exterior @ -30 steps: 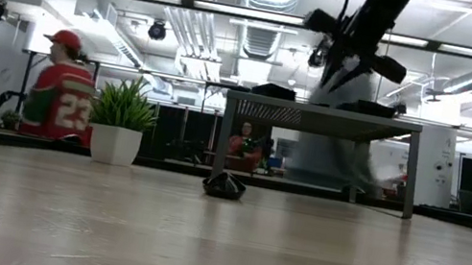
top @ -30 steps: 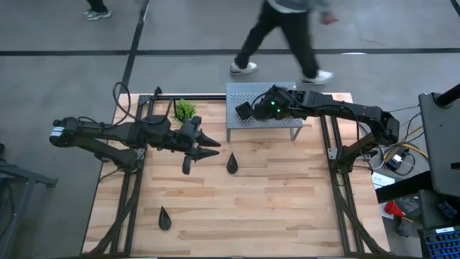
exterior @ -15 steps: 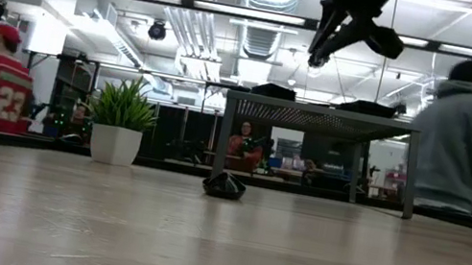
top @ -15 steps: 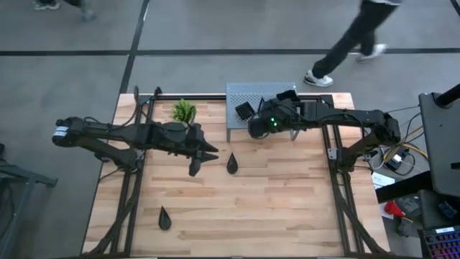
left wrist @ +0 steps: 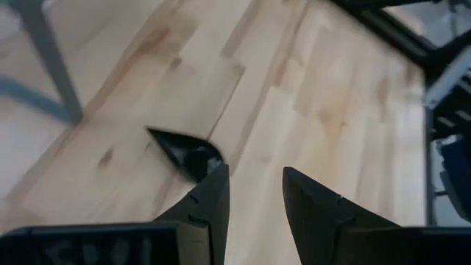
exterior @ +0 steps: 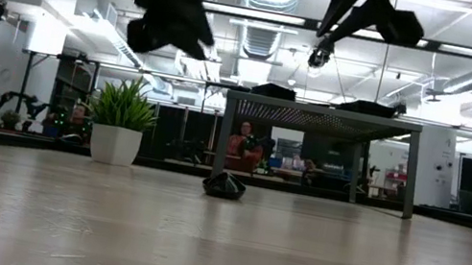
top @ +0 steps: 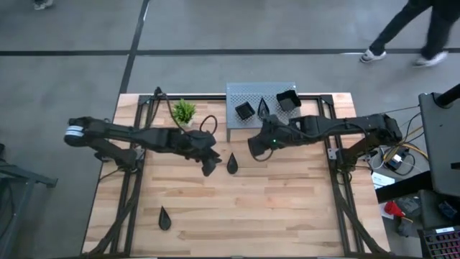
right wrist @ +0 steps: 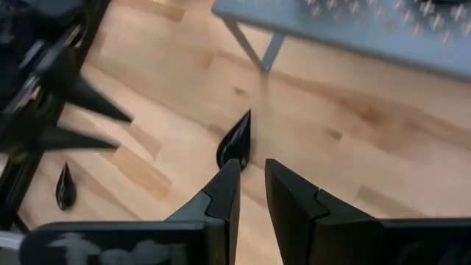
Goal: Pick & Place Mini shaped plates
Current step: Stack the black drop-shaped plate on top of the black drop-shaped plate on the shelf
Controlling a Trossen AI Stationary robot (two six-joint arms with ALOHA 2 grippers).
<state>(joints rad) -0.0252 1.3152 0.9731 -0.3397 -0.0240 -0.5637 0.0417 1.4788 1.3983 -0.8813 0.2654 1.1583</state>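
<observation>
Black teardrop plate (top: 232, 163) lies btwn left claw (top: 210, 166) & right claw (top: 253, 150).

A perforated metal shelf (top: 248, 92) stands at the tabletop's (top: 287, 208) far edge, carrying three mini plates: a square one (top: 244, 110), a teardrop one (top: 263, 106) and a deeper square one (top: 287, 100). A potted plant (top: 185, 110) sits left of the shelf. In front of the shelf lies a teardrop plate (top: 232, 163), between the left hand (top: 210, 162) and the right hand (top: 256, 148). Another teardrop plate (top: 164, 217) lies near the front left corner.
</observation>
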